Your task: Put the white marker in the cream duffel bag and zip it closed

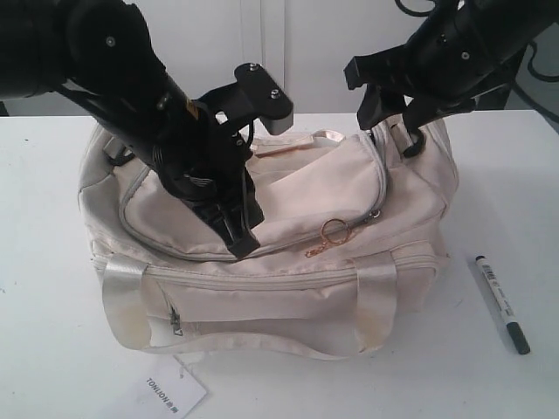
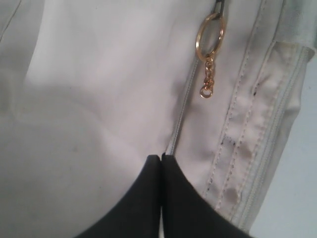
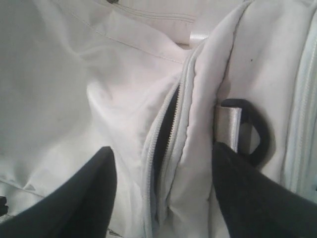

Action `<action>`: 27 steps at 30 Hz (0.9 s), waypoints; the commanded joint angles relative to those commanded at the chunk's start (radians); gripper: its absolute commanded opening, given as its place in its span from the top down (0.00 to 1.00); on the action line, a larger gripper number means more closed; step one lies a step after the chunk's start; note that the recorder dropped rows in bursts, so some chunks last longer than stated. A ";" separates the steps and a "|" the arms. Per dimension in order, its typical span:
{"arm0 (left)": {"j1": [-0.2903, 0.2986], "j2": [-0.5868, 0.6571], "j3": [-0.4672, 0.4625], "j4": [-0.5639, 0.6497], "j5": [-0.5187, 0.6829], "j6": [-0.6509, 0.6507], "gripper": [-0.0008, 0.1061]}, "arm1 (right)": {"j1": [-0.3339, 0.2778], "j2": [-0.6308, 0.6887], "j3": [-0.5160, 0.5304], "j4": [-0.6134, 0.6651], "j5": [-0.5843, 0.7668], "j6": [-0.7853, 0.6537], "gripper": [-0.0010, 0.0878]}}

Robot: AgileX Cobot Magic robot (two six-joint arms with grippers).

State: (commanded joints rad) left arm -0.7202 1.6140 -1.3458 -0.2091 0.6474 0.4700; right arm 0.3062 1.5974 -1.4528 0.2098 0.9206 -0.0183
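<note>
Two pincers worked at the cream duffel bag, which sat on the white worktop with its front handle hanging down its near side. The left pincer was clenched, its black fingertips pressed together against the bag's top panel, right on the zipper seam. Whether any fabric was caught between them could not be told. A little further along that seam from the tips, the gold ring of the zipper pull lay flat on the bag's fabric, with a short chain hanging from it.

The right pincer was released, its two fingers spread wide over the bag's end, one on each side of the zipper track. Between them the zipper gaped, showing a dark slit into the bag. One finger sat just beside the black ring, which was fastened on a shiny strap at the bag's end.

The white marker, dark-capped, lay on the worktop outside the bag, near the end where the right pincer hovered and clear of the fabric. A white tag lay on the worktop just in front of the bag.
</note>
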 joint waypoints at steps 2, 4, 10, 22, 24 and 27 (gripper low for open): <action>0.000 0.000 0.000 -0.007 -0.002 0.000 0.99 | 0.000 0.000 0.006 0.000 -0.007 0.002 0.37; 0.000 0.000 0.000 -0.014 -0.006 0.000 0.99 | 0.000 0.002 0.025 0.000 -0.029 0.018 0.37; 0.000 0.000 0.000 -0.019 -0.013 0.000 0.99 | 0.000 0.026 0.065 0.000 -0.092 0.073 0.37; 0.000 0.000 0.000 -0.021 -0.022 0.000 0.99 | 0.000 0.091 0.069 0.000 -0.106 0.075 0.37; 0.000 0.000 0.000 -0.021 -0.024 0.000 0.99 | 0.000 0.095 0.069 0.000 -0.100 0.075 0.40; 0.000 0.000 0.000 -0.021 -0.024 0.000 0.99 | 0.000 0.100 0.069 -0.003 -0.089 0.075 0.51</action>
State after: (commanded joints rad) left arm -0.7202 1.6140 -1.3458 -0.2304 0.6231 0.4700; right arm 0.3066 1.6970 -1.3834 0.2071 0.8312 0.0567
